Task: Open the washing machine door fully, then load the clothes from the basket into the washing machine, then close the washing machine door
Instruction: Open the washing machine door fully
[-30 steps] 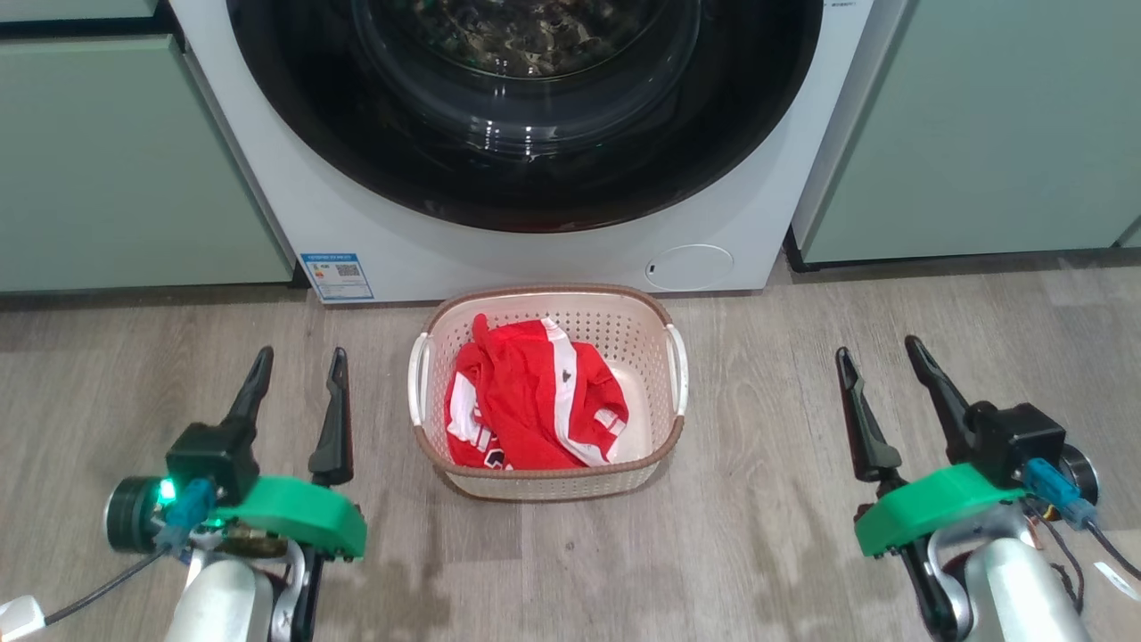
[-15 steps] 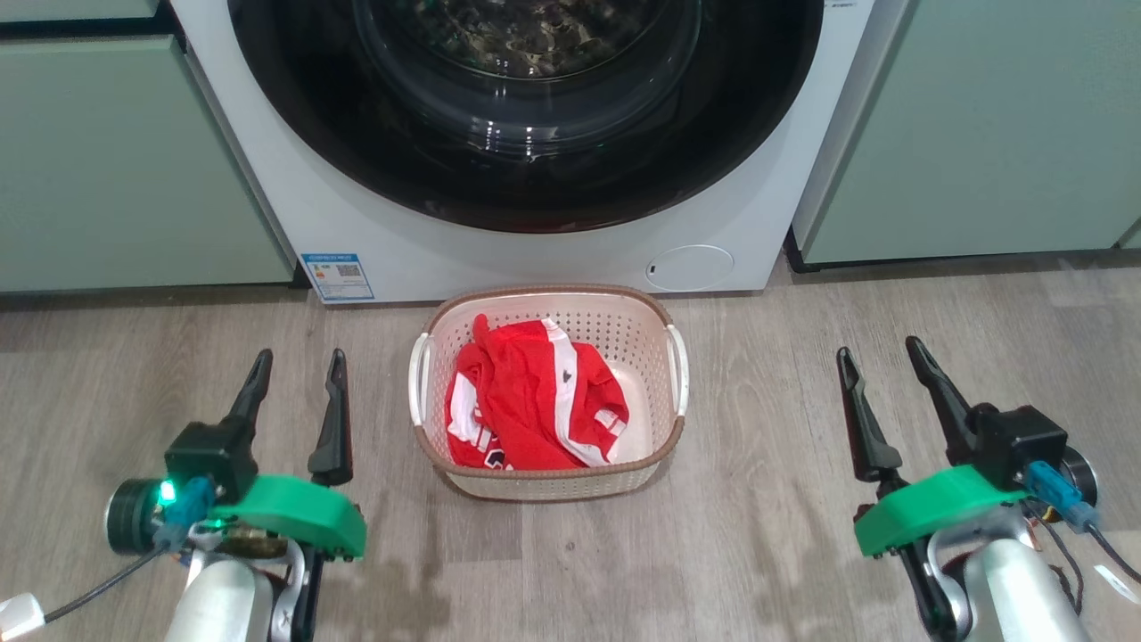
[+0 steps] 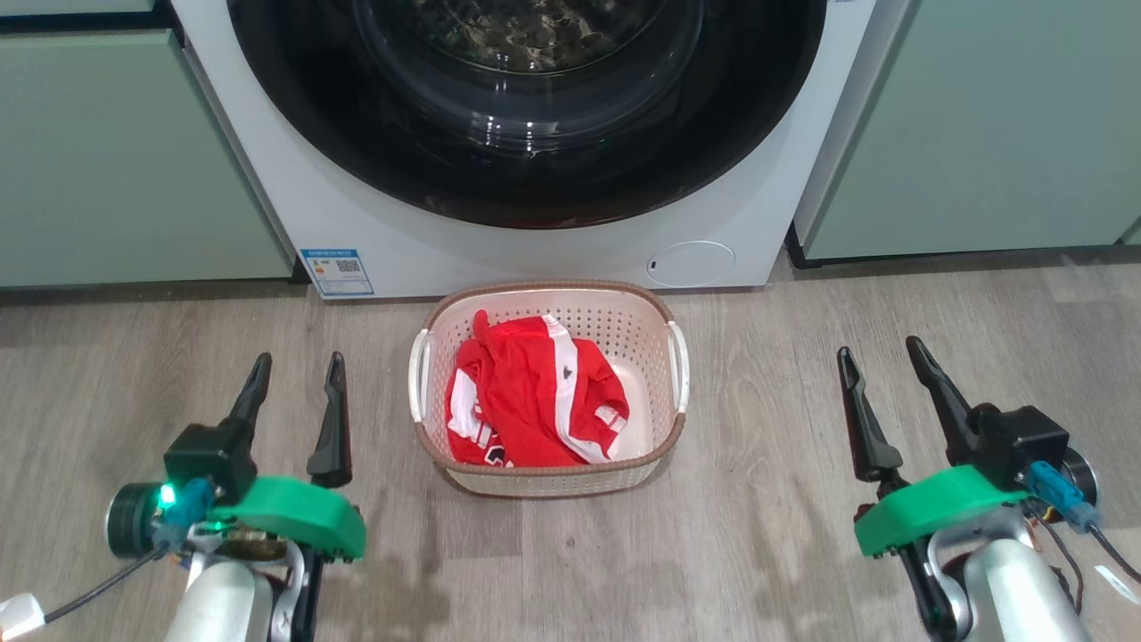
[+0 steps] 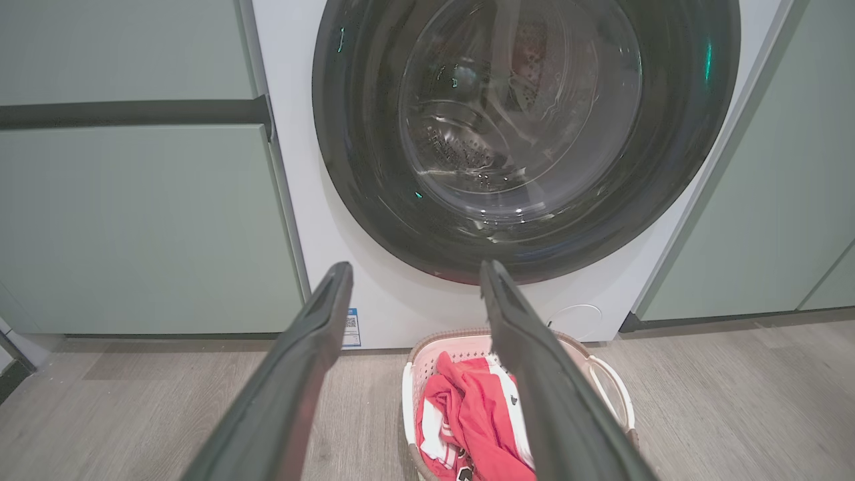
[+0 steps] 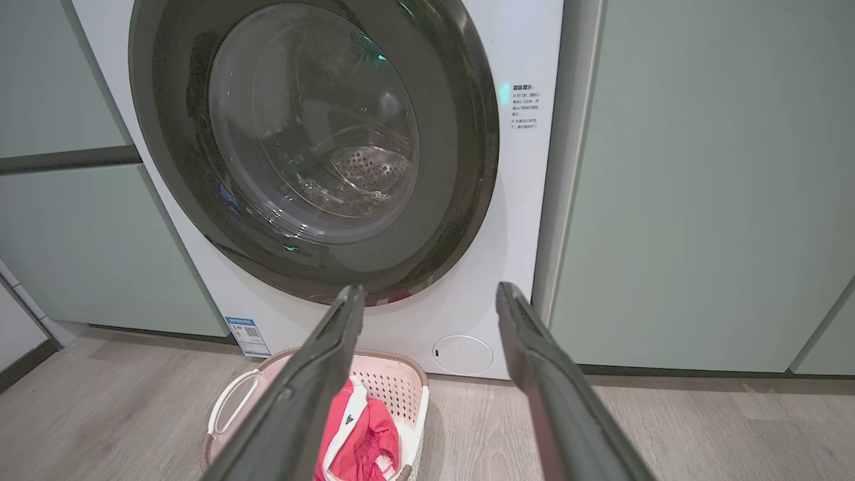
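Grey wood-plank floor (image 3: 802, 553), pale green cabinets (image 3: 116, 160) on either side of the washing machine (image 3: 535, 254), which stood at 12 o'clock in the head view. The washing machine door (image 3: 312, 107) looked fully shut, its glossy black rim flush with the white front. The basket (image 3: 615, 330) sat on the floor at centre, just in front of the machine, with the clothes (image 3: 526, 401) heaped inside toward its 9 o'clock wall.

Left end effector (image 3: 299, 358) at 8 o'clock, right end effector (image 3: 877, 348) at 4 o'clock. On both, the fingers were spread wide and carried nothing. Both hung above the floor, well apart from the basket.

Step judged: door opening not yet begun.

Risks:
- No handle or hinge side could be made out, so a finger hooked on the smooth rim might slip off.
- The basket lies so close under the door that an arm reaching low could shove or tip it.
- Loose fabric might trail over the basket's rim when lifted.
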Controlling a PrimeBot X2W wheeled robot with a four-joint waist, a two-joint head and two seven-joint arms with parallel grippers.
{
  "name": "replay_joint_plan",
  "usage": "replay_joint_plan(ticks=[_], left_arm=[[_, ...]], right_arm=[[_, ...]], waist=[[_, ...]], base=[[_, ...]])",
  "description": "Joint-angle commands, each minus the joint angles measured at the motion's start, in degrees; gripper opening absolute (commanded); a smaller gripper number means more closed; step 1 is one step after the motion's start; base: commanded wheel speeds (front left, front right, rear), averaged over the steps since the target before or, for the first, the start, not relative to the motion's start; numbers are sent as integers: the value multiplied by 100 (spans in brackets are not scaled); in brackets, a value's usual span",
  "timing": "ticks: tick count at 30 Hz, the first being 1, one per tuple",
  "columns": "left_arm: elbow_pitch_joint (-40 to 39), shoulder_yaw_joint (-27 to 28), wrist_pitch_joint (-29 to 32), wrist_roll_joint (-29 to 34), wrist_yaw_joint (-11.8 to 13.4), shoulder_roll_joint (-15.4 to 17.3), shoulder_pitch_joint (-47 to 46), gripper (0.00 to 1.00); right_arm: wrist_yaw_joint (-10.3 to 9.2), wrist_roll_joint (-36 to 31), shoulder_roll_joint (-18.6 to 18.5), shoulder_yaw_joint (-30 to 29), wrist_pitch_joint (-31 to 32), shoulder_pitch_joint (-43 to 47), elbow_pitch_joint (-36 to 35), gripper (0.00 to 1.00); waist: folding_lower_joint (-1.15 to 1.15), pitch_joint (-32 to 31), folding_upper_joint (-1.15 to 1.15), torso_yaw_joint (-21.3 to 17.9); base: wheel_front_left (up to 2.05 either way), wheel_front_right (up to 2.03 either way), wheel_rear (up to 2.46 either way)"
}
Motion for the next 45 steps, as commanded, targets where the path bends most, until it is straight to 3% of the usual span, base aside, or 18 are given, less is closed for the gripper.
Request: replay_joint_plan(ticks=[1,15,45], left_arm=[[-169,180,-43,-34,26,113,-243,100],[-258,146,-112,37,49,166,-258,100],[-325,157,-137,-74,-4,166,-265,100]], right_arm=[[-1,21,-23,146,-76,-259,-152,100],[-1,78,-22,139,-87,-275,-161,100],[-1,190,-22,65,-108,-277,-114,100]], waist=[[0,-1,0,-3],[0,18,0,-46],[0,51,0,-157]], base=[[0,0,0],[25,25,-50],[105,105,-210]])
